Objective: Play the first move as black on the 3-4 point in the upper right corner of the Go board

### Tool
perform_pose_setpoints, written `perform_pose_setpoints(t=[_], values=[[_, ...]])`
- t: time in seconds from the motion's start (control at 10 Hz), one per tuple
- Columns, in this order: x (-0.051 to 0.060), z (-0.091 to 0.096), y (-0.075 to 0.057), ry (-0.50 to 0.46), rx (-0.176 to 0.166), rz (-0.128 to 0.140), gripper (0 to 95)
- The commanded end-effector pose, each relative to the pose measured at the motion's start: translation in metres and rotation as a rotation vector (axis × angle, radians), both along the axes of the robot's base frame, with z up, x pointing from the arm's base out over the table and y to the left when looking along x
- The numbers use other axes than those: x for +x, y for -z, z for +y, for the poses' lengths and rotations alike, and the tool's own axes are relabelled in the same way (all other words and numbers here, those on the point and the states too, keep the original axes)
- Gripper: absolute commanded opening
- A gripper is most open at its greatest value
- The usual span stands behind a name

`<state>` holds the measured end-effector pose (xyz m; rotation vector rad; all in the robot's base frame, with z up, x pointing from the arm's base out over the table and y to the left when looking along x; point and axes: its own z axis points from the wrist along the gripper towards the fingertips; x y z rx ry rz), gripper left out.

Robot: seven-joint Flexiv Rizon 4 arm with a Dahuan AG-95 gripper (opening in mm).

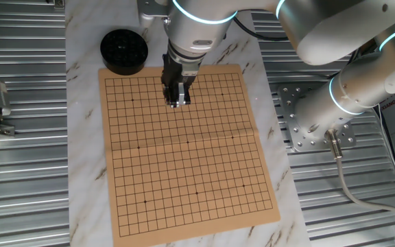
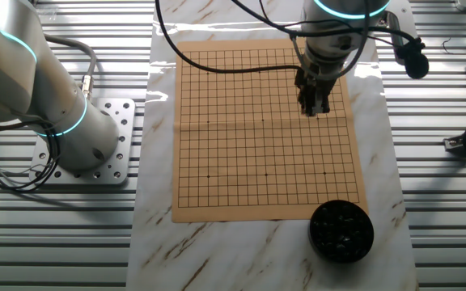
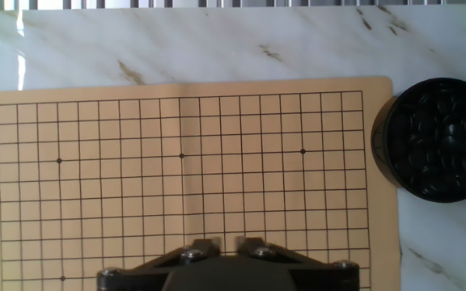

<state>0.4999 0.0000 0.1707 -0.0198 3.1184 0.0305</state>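
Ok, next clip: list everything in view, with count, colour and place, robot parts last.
Go board: one, tan with black grid, lying on the marble sheet; no stone on it.
Bowl: one, round, black, off a board corner, holding black stones; count unclear.
Marble sheet: one, white veined, under board and bowl.
Table: one, ribbed metal.
Arm: one, white with light rings.
Gripper: one, dark, over the board; fingertips close together, no stone seen between them.

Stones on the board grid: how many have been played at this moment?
0. The Go board shows bare intersections in all three views; a small patch under the gripper is hidden. The black stones all sit in the bowl off the board's corner.
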Motion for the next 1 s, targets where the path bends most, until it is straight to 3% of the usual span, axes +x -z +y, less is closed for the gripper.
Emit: perform_pose_setpoints(t=[0.1, 1.0], values=[[0.0002, 0.0003, -0.0001, -0.002, -0.001, 0.000, 0.0], [0.0002, 0.0004, 0.0002, -0.011, -0.020, -0.002, 0.0]])
